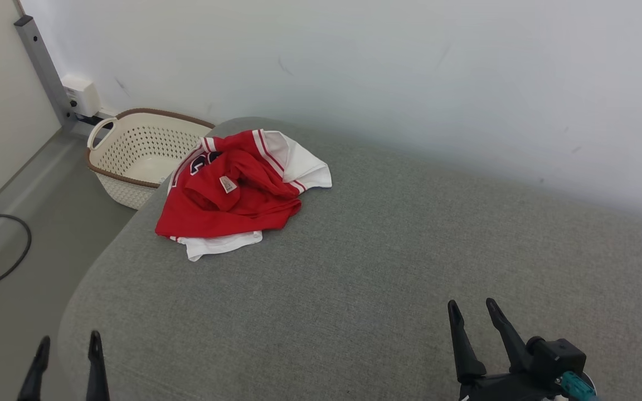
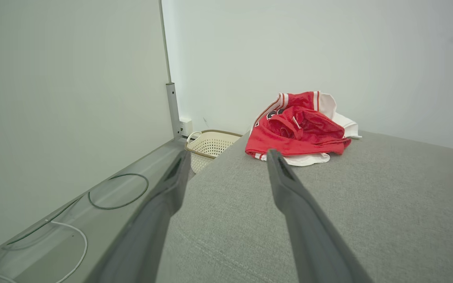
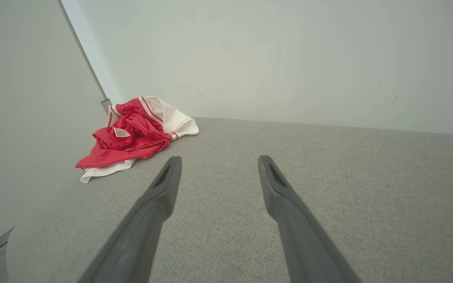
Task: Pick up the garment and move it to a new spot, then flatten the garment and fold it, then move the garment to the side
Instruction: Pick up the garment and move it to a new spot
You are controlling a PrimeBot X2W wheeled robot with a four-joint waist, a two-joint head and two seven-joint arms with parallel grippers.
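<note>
While both arms sit low at the near edge, you have the left gripper (image 1: 70,338) with its two fingers spread apart and nothing between them. It hangs at the near left corner of the grey cushion (image 1: 354,267). In the left wrist view one finger lines up w/ the floor and the other w/ the fabric.

Your right gripper (image 1: 472,303) is likewise spread, nothing held, over the cushion's near right part. Fingers point fwd across the fabric. The two grippers are well apart from each other.

Task item: the garment (image 1: 226,195), a red and white jersey, lies crumpled in a heap on the cushion.
- Ahead and slightly right of the left gripper, well apart.
- Ahead and far left of the right gripper, well apart.
- White hem sticks out on the side nearest the grippers; a small label shows on top of the red.
- No gripper is touching it.

Further out: a cream perforated basket (image 1: 131,161) w/ brown rim stands on the floor beyond the left gripper, just beside the cushion's far left corner and close behind the garment. A dark cable (image 1: 14,245) loops on the floor left of the left gripper. A white wall box (image 1: 81,94) sits in the corner past the basket.
</note>
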